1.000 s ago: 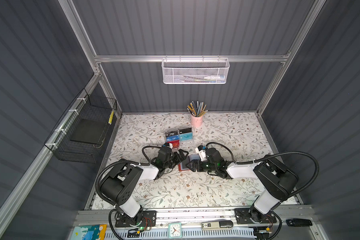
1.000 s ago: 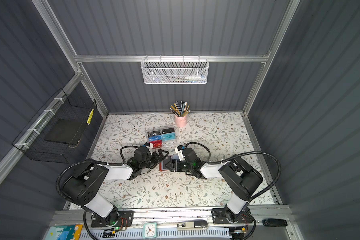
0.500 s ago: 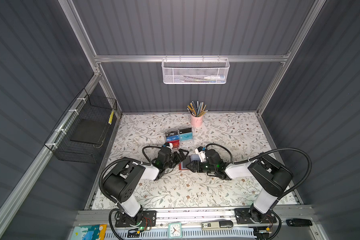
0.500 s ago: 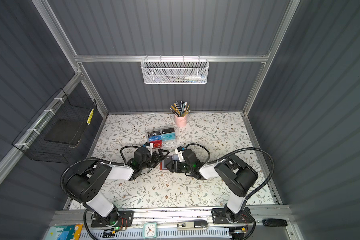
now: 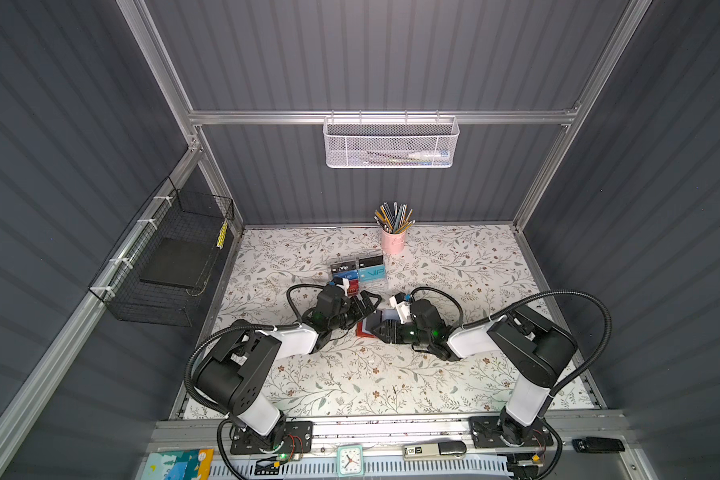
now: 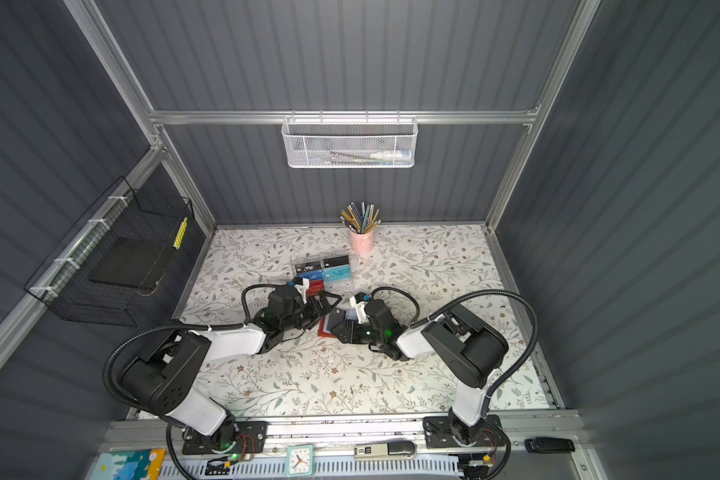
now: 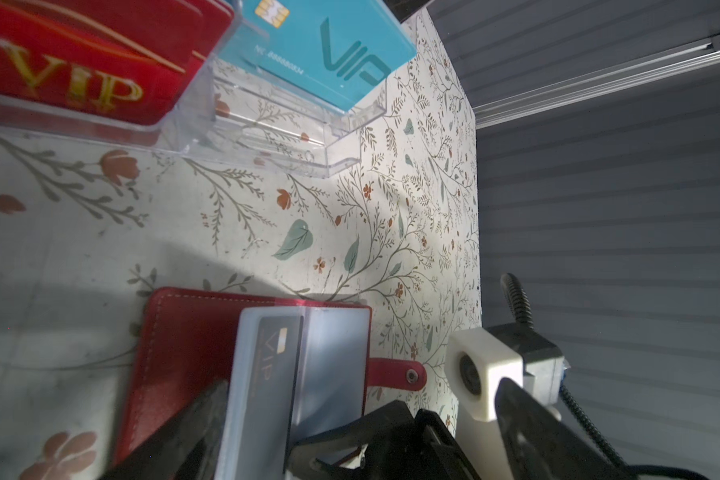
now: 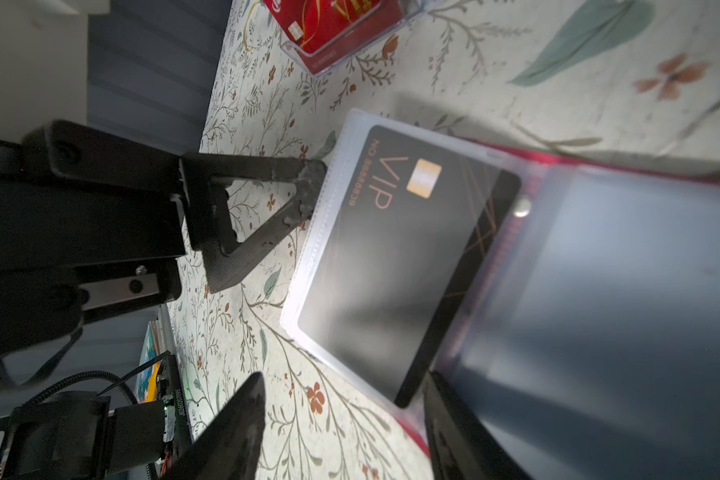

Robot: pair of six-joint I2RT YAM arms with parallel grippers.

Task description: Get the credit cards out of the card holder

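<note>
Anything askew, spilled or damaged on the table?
Nothing stands out. The card holder lies open with the black card tucked inside it; the clear box holds its cards neatly. No spill or damage.

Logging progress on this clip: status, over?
Left gripper open at sleeve edge. Right gripper open, straddling sleeve corner. Black card inside open card holder. Nothing in the way.

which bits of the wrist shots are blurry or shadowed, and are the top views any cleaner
Right wrist view: the black card reads sharp, but the blue-grey sleeve nearest the lens is smeared. Left wrist view: the teal card is crisp, the red card soft, and a broad shadow lies on the tablecloth. Both top views: evenly lit and sharp.
</note>
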